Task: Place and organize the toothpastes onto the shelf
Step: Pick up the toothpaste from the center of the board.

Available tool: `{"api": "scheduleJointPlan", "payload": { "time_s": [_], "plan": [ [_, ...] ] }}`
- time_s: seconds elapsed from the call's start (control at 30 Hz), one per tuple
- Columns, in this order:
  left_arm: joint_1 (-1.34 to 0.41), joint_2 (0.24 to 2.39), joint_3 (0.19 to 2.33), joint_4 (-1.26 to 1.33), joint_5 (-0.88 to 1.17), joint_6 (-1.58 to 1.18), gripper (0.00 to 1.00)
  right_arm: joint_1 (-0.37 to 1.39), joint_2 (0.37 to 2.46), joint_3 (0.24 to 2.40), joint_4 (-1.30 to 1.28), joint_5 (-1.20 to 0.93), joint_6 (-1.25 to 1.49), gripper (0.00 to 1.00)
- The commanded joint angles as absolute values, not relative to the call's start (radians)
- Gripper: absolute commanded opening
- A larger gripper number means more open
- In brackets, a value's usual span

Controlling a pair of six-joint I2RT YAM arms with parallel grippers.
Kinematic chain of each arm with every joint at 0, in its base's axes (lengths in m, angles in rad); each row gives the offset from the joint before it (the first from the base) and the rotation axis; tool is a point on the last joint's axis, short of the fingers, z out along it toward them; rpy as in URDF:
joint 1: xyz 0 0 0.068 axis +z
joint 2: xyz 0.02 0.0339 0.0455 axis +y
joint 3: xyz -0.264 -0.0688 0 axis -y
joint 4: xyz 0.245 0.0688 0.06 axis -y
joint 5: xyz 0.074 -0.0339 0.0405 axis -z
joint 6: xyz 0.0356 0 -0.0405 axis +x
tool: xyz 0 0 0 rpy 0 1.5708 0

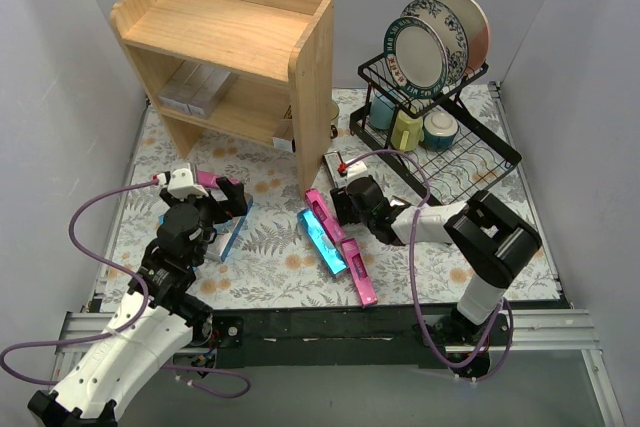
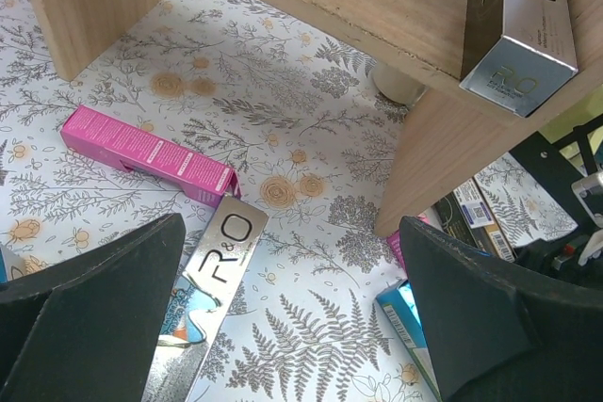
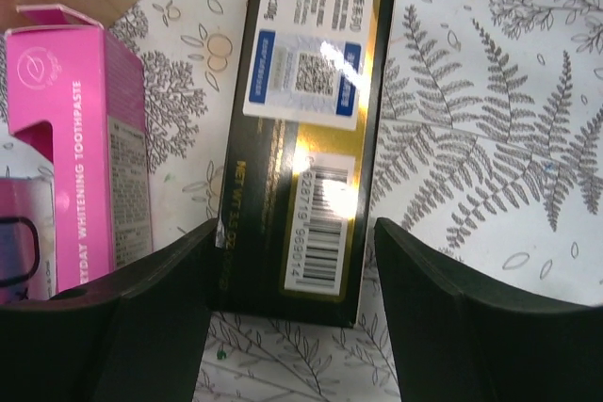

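The left fingers (image 2: 94,317) are wide apart and hold nothing. They hang over the bench (image 1: 440,257), near the front left leg of the shelf (image 1: 225,32). Under them lies a silver carton (image 2: 221,261) with big letters. A pink carton (image 2: 141,152) lies right at its far end, and there is bare bench from there up to the shelf's leg. On the shelf's lower board some pale cartons (image 1: 190,87) sit at the left side. Another shiny carton (image 2: 518,35) pokes out over the front edge by the right side panel. In front of that panel, a teal-blue carton (image 1: 322,237) and a long pink carton (image 1: 358,272) lie close together on a slant. The right fingers (image 3: 471,327) are down low and apart, one on each side of a dark gold carton (image 3: 311,138). They are very near its long edges, but it is hard to tell if they touch it. An open-ended pink carton (image 3: 85,138) lies just beside it. The black dish rack (image 1: 450,137) stands near, behind the right arm.
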State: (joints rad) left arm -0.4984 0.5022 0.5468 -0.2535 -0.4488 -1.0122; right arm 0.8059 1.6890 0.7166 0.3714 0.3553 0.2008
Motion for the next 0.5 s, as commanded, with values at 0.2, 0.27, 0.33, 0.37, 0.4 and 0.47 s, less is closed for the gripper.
{"api": "scheduleJointPlan", "payload": {
  "time_s": [0.2, 0.27, 0.33, 0.37, 0.4, 0.47],
  "plan": [
    [-0.492, 0.471, 0.511, -0.203, -0.358, -0.934, 0.98, 0.808, 1.75, 0.669, 0.555, 0.383, 0.147, 0.61],
    [-0.492, 0.462, 0.508, -0.19, -0.319, -0.924, 0.98, 0.808, 1.712, 0.666, 0.516, 0.376, 0.149, 0.54],
    [-0.492, 0.456, 0.502, -0.175, -0.282, -0.908, 0.98, 0.808, 1.643, 0.66, 0.479, 0.364, 0.17, 0.5],
    [-0.491, 0.451, 0.499, -0.169, -0.232, -0.901, 0.98, 0.808, 1.619, 0.657, 0.462, 0.359, 0.178, 0.45],
    [-0.491, 0.448, 0.491, -0.163, -0.204, -0.896, 0.98, 0.808, 1.568, 0.658, 0.396, 0.354, 0.19, 0.43],
    [-0.491, 0.449, 0.485, -0.141, -0.146, -0.871, 0.98, 0.808, 1.516, 0.666, 0.323, 0.342, 0.228, 0.39]
  ]
}}
